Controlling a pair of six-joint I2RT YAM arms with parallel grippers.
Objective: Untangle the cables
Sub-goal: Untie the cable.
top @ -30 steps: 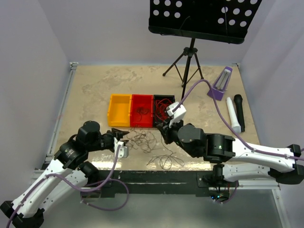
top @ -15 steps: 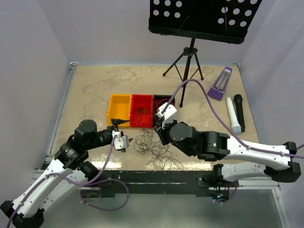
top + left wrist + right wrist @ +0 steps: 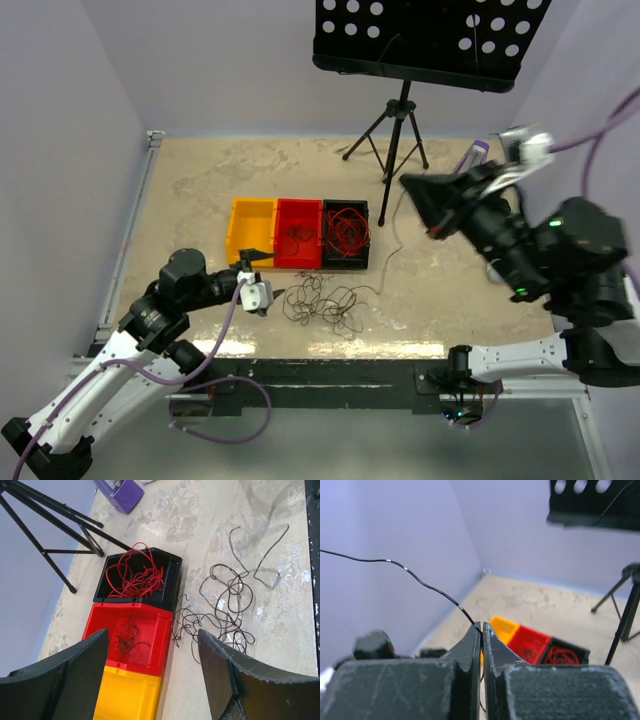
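Note:
A tangle of dark cables (image 3: 322, 303) lies on the table in front of three joined bins. Red cables (image 3: 346, 230) fill the black bin, and a small dark cable (image 3: 298, 233) lies in the red bin. My right gripper (image 3: 406, 183) is raised high on the right, shut on one thin dark cable (image 3: 420, 581) at its tips (image 3: 482, 627). That cable hangs down towards the tangle. My left gripper (image 3: 268, 278) hovers low just left of the tangle, open and holding nothing (image 3: 152, 632).
The yellow bin (image 3: 251, 232) is the leftmost of the three. A music stand on a tripod (image 3: 396, 130) stands at the back. A purple metronome (image 3: 122, 490) sits at the back right. Walls close in the left, right and far sides.
My right arm has risen from the tangle up and to the right, drawing one dark cable out with it. The left gripper has opened and stayed in place. The tangle is otherwise much the same.

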